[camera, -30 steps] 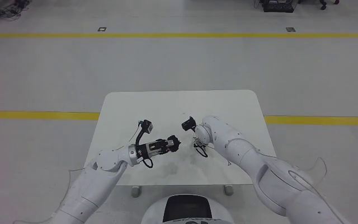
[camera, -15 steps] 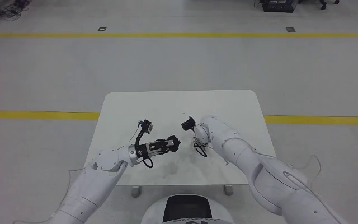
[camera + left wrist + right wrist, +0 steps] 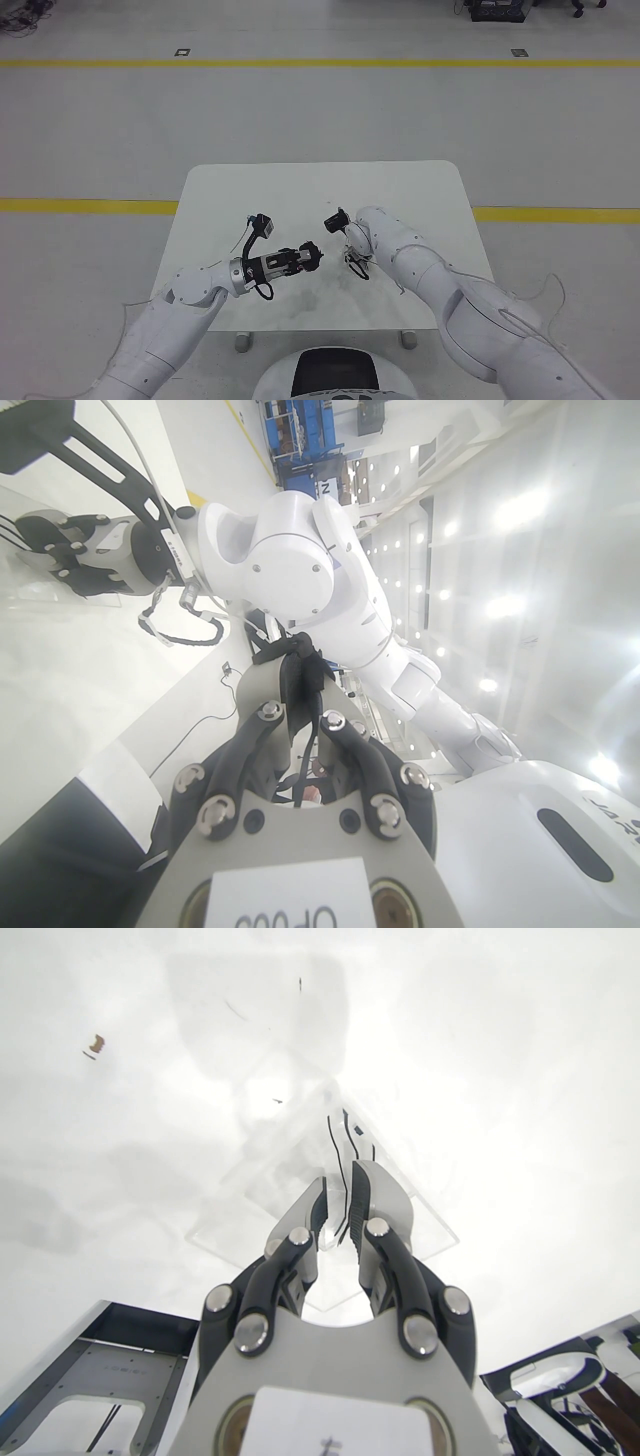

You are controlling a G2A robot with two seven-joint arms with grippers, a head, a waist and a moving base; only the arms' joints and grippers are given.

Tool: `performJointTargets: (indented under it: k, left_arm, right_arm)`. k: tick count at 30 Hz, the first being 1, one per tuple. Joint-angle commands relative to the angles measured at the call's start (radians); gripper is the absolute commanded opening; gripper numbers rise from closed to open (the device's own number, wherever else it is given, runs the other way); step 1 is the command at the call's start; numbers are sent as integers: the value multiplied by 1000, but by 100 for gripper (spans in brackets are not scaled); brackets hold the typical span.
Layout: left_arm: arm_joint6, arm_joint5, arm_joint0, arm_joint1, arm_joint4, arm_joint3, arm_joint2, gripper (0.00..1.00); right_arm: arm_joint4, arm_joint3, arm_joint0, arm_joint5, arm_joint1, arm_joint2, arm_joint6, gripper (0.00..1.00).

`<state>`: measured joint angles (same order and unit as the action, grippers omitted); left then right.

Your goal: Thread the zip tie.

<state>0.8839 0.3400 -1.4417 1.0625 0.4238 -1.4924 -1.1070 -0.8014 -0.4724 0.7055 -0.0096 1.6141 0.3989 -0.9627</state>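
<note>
Zip tie is seen in the right wrist view as a thin black strip running out from the right gripper toward a clear plate lying on the white table. Whether the strip is actually clamped there cannot be told. More thin black lines are seen on the plate beyond it, and it cannot be told whether they are separate strips or reflections.

In the top view the table is seen in the lower middle of the frame. The right gripper is placed close to the frame's centre. The left gripper is held slightly lower and to the left of it, near it but apart.

In the left wrist view the left gripper is seen closed, with its fingers drawn together on a black piece. The piece sticks out past the tips in a crumpled, knot-like shape, and a thin black line is seen trailing back from the grip between the fingers. What this piece is cannot be made out. The right gripper is seen farther off in the same view, set low over the clear plate.
</note>
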Motion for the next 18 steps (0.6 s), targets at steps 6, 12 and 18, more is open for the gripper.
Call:
performJointTargets:
  k: [6, 12, 18]
  left_arm:
    - [0, 0, 0, 0, 0, 0, 0, 0]
    - [0, 0, 0, 0, 0, 0, 0, 0]
    - [0, 0, 0, 0, 0, 0, 0, 0]
  right_arm:
    - [-7, 37, -1, -12, 15, 6, 7, 13]
    - [-3, 66, -6, -29, 28, 14, 11, 7]
    - [-11, 84, -10, -35, 38, 19, 10, 0]
